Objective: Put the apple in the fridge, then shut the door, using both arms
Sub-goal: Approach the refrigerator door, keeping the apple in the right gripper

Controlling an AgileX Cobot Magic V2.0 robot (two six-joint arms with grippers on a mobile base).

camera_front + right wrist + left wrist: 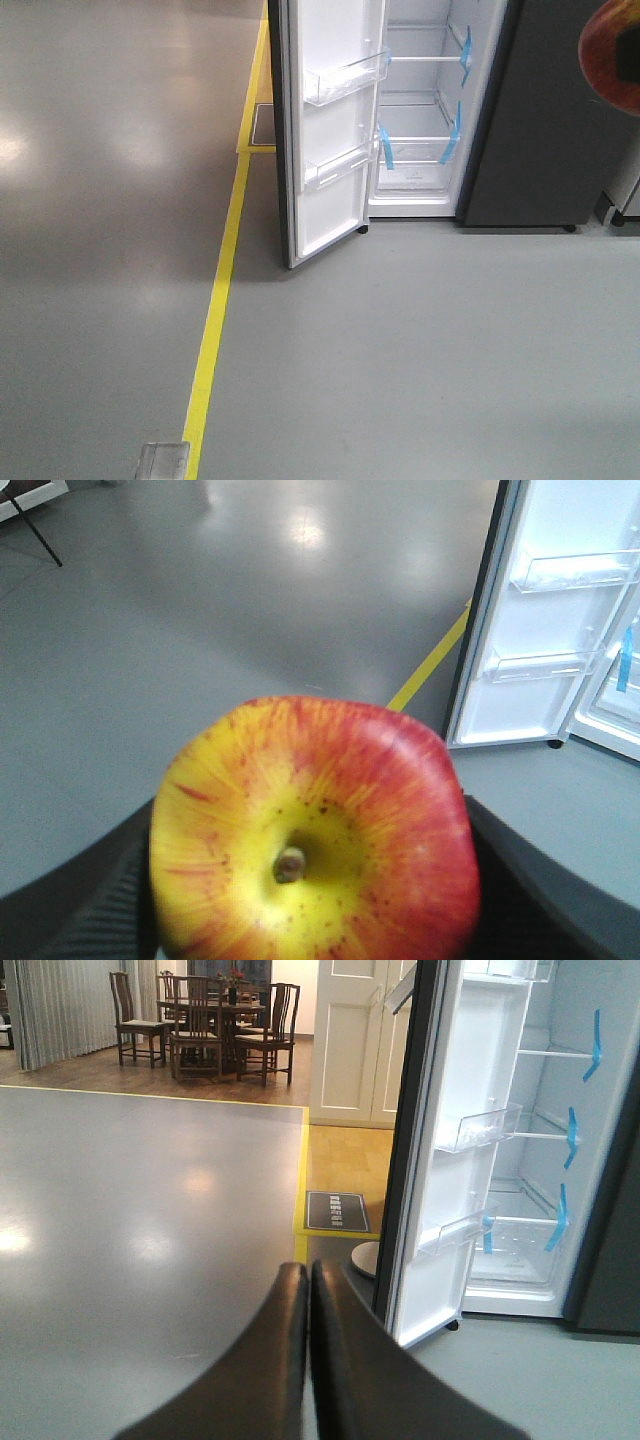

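Observation:
My right gripper (312,885) is shut on the apple (315,830), red and yellow with its stem dimple facing the camera. Its dark fingers (80,910) press both sides. In the front view the apple (612,55) shows at the top right edge, in front of the fridge's dark grey side. The fridge (420,110) stands open, with white shelves and blue tape strips inside. Its door (330,130) swings out to the left, showing its white inner face and clear bins. My left gripper (309,1275) is shut on nothing, low over the grey floor, left of the door (440,1210).
A yellow floor line (215,310) runs from the door's foot toward me. A dark floor plate (338,1211) and a round white object (366,1258) lie behind the door. Dining chairs (205,1020) and white panel doors (350,1040) stand far back. A small grey metal plate lies on the floor.

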